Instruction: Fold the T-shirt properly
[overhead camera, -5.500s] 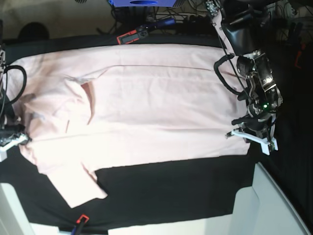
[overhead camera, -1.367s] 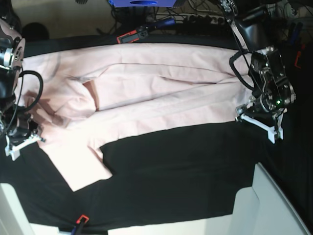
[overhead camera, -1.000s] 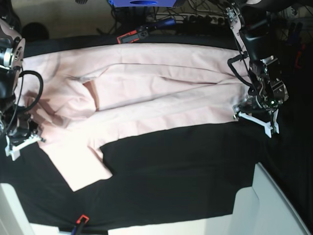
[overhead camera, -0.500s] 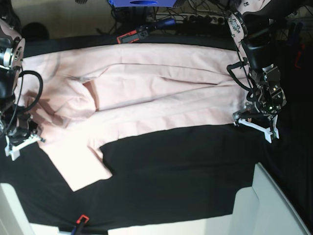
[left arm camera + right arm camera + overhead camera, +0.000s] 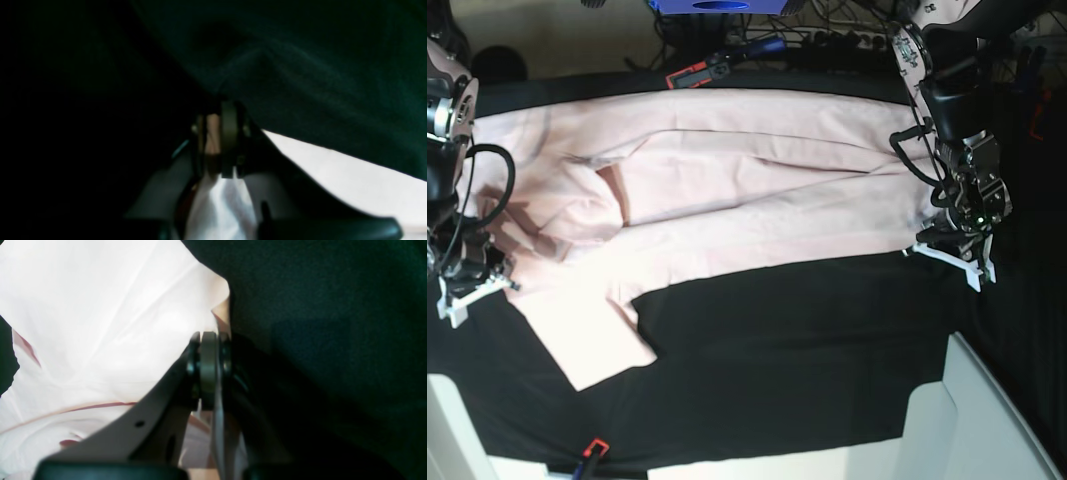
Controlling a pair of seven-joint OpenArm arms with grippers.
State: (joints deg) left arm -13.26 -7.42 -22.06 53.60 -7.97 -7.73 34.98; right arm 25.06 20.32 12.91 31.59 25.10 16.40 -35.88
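Note:
The pale pink T-shirt (image 5: 747, 190) lies spread across the black table cloth (image 5: 807, 350), one sleeve hanging toward the front left. My left gripper (image 5: 949, 252) sits at the shirt's right hem corner. In the left wrist view its jaws (image 5: 215, 143) are closing with a sliver of pink cloth (image 5: 220, 206) between them. My right gripper (image 5: 469, 288) is at the shirt's left edge. In the right wrist view it (image 5: 208, 370) is shut, with the shirt's edge (image 5: 100, 306) running into its jaws.
A red-and-black tool (image 5: 695, 73) lies past the shirt's far edge under a blue object (image 5: 717, 6). A white box (image 5: 972, 420) stands at the front right, another white surface (image 5: 452, 420) at the front left. A small red-tipped item (image 5: 592, 450) lies at the front edge.
The left gripper's jaws are closing on the shirt's right hem corner after settling down onto it. The right gripper and the rest of the shirt have stayed put over the last second.

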